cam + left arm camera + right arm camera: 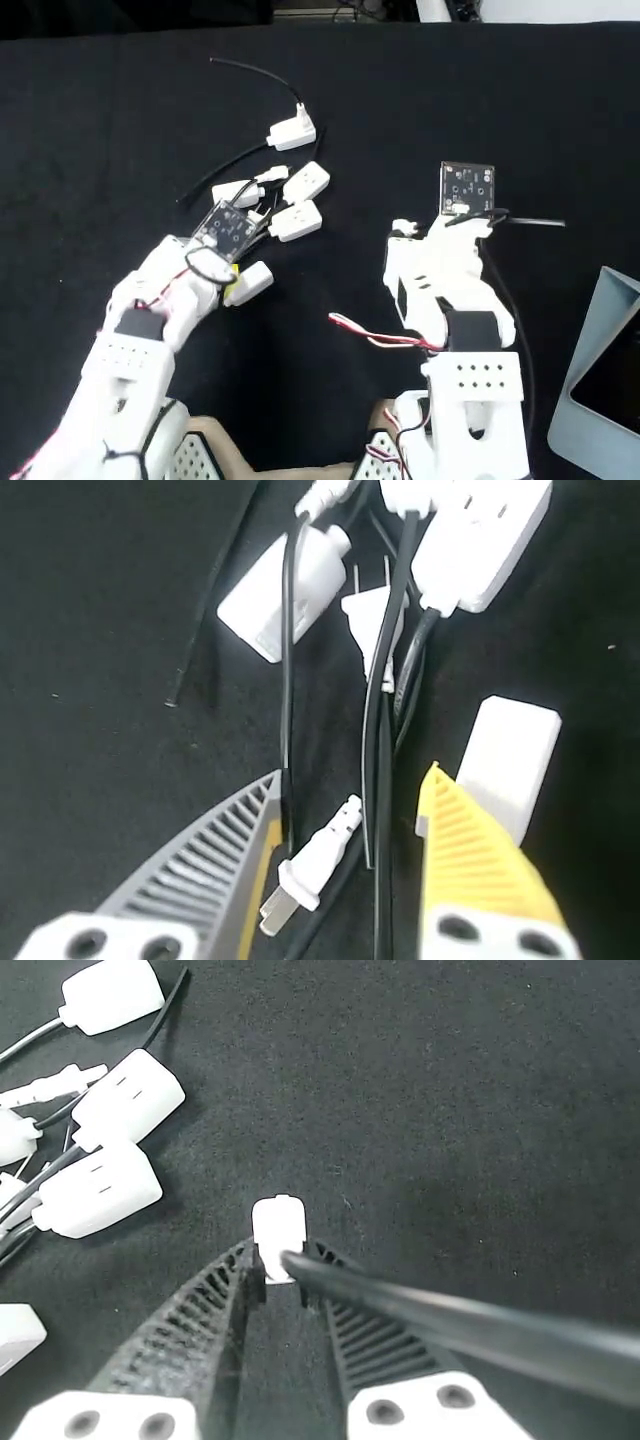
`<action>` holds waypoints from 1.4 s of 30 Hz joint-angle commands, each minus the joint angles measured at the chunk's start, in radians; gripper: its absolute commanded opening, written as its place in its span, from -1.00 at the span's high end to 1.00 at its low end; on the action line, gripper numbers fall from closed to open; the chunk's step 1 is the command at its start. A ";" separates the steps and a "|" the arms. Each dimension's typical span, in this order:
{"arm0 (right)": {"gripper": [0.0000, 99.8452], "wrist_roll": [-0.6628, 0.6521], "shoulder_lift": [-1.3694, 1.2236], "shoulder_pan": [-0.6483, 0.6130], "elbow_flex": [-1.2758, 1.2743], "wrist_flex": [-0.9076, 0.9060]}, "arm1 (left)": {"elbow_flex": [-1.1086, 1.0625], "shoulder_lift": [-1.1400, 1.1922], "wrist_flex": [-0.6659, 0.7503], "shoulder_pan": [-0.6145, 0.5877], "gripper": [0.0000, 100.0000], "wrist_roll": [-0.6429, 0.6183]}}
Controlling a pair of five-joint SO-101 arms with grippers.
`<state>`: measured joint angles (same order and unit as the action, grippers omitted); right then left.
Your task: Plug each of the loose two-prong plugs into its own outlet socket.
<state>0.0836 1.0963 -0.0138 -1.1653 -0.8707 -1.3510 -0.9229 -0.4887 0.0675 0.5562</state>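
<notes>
Two arms are out over the black bench, and I judge we are at the pick-and-align step; I cannot confirm that any plug is seated. My right gripper (280, 1256) is closed tight on a small white plug (277, 1222), held near the middle of the bench. Its black cable (470, 1315) trails off toward the right edge. The nearest socket (100, 1190) lies in a cluster left of the middle, well apart from that plug. My left gripper (355, 780) hangs over that cluster, fingers about half open and holding nothing. A loose two-prong plug (312, 865) lies on the cloth between them, and a white socket block (512, 748) sits just beside the yellow finger (480, 860).

Next, I reckon the right arm must carry its plug across to a free socket, prongs square to the slots, while the left arm closes on that socket to brace it.

I cannot see the held plug's prongs, so its facing is uncertain. Under the left wrist the cables cross so thickly that I cannot tell which lead belongs to which body, and the farthest sockets there are cut off.
</notes>
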 commanded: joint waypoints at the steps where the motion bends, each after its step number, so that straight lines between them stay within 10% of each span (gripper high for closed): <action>1: 0.97 0.005 0.010 -0.015 0.004 0.015 | 0.108 0.155 0.046 0.010 0.56 -0.008; 17: 0.97 0.005 0.010 -0.017 0.004 0.012 | 0.018 0.086 0.035 0.111 0.57 -0.014; 28: 0.97 0.009 -0.007 -0.247 0.194 -0.204 | -0.005 -0.163 -0.219 -0.073 0.56 -0.058; 42: 0.97 0.103 -0.328 -0.304 0.349 -0.218 | 0.131 -0.215 -0.489 0.099 0.41 -0.057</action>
<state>0.1726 0.7894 -0.3253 -0.8661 -1.1178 -1.3265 -1.1577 -0.9551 0.1105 0.5010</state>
